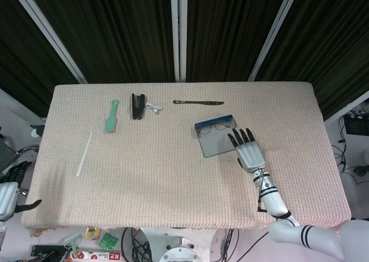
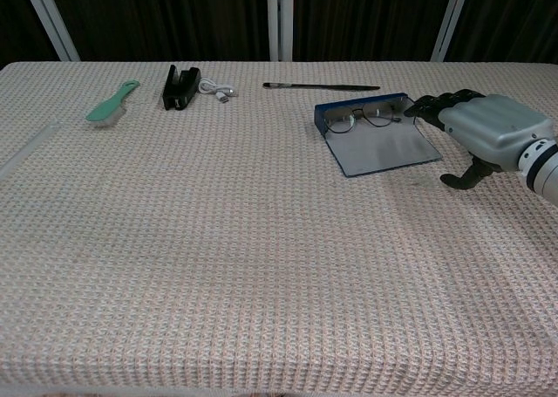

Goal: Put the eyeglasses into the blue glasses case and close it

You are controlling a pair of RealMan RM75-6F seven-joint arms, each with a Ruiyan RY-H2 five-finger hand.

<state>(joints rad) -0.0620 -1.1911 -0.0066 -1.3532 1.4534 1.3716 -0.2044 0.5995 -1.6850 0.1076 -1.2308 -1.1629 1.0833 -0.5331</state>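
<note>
The eyeglasses (image 2: 366,118) are seen lying inside the open blue glasses case (image 2: 377,133), at its far side against the raised wall, with the flat lid spread toward the near edge of the table (image 2: 218,266). The right hand (image 2: 481,135) is held just right of the case, fingers apart and holding nothing; whether its fingertips touch the case's right edge cannot be told. The lid is judged not yet closed. The light case could be pushed sideways, or the glasses jolted out, if the lid were caught from the side rather than lifted from beneath; a protruding temple could also be pinched when the lid is folded. Beyond the case, a thin dark stick-like tool (image 2: 321,86) lies near and could be struck if the case slid back. Well left of the case are a black stapler-like object (image 2: 180,86), a white cable (image 2: 217,89), a green brush (image 2: 112,101) and a white rod (image 1: 84,152), none obstructing. The left hand (image 1: 12,181) is barely seen off the table's left corner; its fingers cannot be judged.
</note>
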